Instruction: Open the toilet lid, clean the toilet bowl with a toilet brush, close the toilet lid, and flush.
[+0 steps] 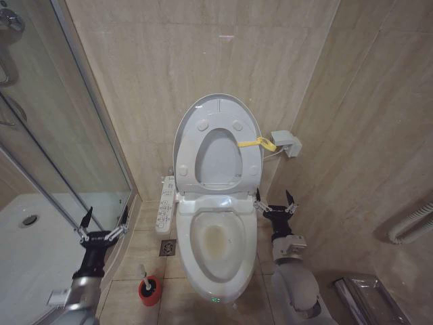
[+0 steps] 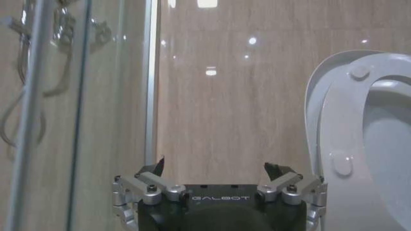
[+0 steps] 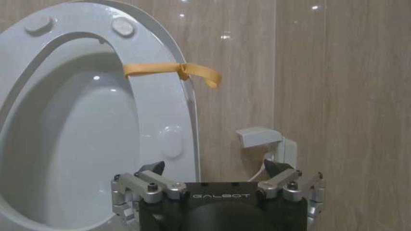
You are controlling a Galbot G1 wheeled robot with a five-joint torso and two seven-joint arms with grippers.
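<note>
My left gripper (image 1: 103, 224) hangs with its fingers spread wide and nothing between them, well to the left of the bowl (image 1: 218, 242) and close against the shower glass (image 1: 61, 135). The brush (image 1: 145, 276) stands in its red cup (image 1: 150, 290) on the floor, below that gripper and just beside the bowl's left flank. My right gripper (image 1: 275, 202) is also spread and empty, just to the right of the bowl's back rim.

The lid (image 1: 187, 128) stands upright behind the bowl, the seat (image 1: 203, 132) raised against it, with a yellow strap (image 1: 258, 143) looped at its right edge. The bowl lies open, its basin stained yellowish.

Judging the risks: the brush handle is thin, so a slightly off-centre reach could knock it over or tip the cup. The left arm has little room beside the glass and could strike it on the way down. The lid and seat stand near vertical; a bump from either arm could drop them onto the bowl while I work. The right gripper sits near a wall box (image 1: 286, 143) and its cable, which a careless lift could snag.
</note>
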